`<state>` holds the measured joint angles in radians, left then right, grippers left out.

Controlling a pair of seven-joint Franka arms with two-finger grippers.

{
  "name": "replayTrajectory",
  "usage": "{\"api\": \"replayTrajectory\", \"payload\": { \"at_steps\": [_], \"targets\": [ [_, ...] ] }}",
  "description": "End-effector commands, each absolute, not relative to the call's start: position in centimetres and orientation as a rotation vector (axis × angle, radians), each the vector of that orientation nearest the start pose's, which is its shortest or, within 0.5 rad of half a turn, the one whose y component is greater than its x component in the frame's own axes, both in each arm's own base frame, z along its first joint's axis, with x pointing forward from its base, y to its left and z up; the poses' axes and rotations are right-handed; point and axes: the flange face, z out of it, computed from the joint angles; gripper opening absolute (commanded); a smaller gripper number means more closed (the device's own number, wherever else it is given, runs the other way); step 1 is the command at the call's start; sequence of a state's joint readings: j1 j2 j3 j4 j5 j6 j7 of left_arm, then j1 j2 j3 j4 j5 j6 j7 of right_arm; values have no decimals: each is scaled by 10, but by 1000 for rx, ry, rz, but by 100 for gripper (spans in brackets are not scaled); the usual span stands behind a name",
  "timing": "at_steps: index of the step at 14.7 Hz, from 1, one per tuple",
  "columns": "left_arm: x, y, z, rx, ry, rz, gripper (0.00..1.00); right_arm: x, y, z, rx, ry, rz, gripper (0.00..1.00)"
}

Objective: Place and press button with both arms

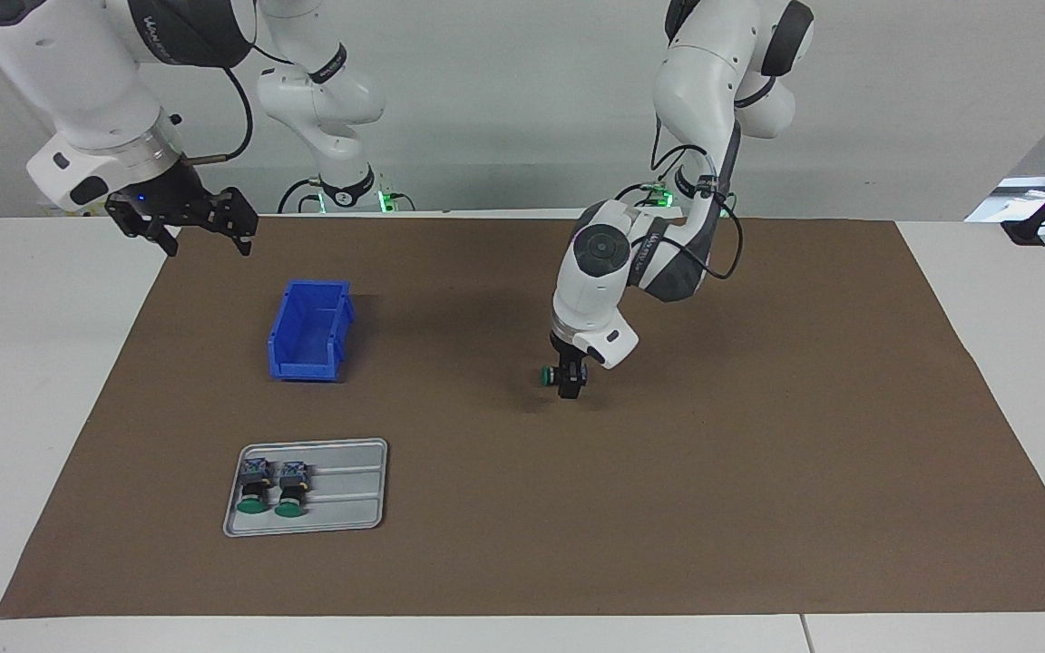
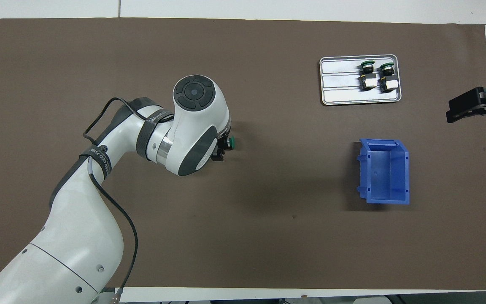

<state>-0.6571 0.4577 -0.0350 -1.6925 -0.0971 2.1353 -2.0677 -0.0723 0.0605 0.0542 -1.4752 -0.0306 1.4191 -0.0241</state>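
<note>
Mat (image 1: 758, 453) mid: left gripper (image 1: 569, 388) down at button (image 1: 546, 375).

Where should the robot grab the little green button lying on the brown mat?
Probably by the blocky body, coming straight down from above. The button lies on its side on the mat, so its square block offers flat sides to pinch, while the round green cap would likely slip. The left gripper is already down over that body.

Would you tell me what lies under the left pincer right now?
A button on the mat, green cap poking out; the left pincer covers its block.
</note>
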Motion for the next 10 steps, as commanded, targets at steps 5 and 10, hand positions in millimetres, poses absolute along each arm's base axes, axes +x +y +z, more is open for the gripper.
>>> {"api": "replayTrajectory", "payload": {
  "at_steps": [5, 10],
  "targets": [
    [515, -432, 319, -2362, -2089, 141, 88, 551, -16, 623, -3161, -28, 174, 99],
    [511, -430, 310, -2359, -2083, 142, 83, 551, -16, 623, -3161, -28, 174, 99]
  ]
}}
